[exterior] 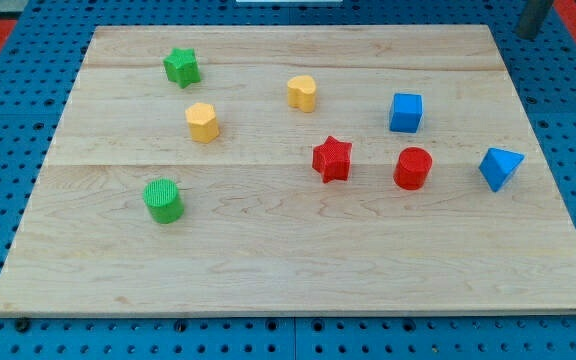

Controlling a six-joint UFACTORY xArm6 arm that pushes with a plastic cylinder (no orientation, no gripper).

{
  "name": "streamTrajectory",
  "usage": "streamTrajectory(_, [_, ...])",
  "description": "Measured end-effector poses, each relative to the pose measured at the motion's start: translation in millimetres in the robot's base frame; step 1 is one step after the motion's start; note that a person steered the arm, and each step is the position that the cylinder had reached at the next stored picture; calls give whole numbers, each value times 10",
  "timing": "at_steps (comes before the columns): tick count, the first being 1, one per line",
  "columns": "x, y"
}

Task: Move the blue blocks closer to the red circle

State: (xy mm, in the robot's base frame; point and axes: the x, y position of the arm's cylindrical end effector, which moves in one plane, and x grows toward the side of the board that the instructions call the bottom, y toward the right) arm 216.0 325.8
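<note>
Camera view: the wooden tabletop (298,260) carries eight blocks. The red circle (413,168) stands right of centre. The blue cube (406,112) sits just above it, slightly toward the view's left, near but apart. The blue triangle (500,168) lies to the circle's right, level with it, near the tabletop's right edge, also apart. Just left of the circle is the red star (332,159). Further left are the yellow heart (302,92) and yellow hexagon (202,122), with the green star (182,66) at the top left and the green circle (164,200) lower left.

A dark rod (534,16) shows at the view's top right corner, off the board; whether my tip itself is in shot I cannot tell, and it is well apart from every block. This arm has no fingers, so there is no open or closed state to report.

By my judgement the task is at its start: both blue blocks stand a gap away from the circle and nothing is being pushed. The next move calls for bringing my tip down behind one blue block on the side away from the circle, say right of the triangle, and pushing leftward; the cube wants a push from above, downward, without knocking the circle away
</note>
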Motion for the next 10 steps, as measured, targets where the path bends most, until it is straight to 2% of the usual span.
streamTrajectory(1, [653, -1112])
streamTrajectory(2, [1282, -1734])
streamTrajectory(3, [1709, -1119])
streamTrajectory(6, [2181, 188])
streamTrajectory(7, [2379, -183])
streamTrajectory(8, [2374, -773])
streamTrajectory(9, [2813, -405])
streamTrajectory(10, [3020, -378])
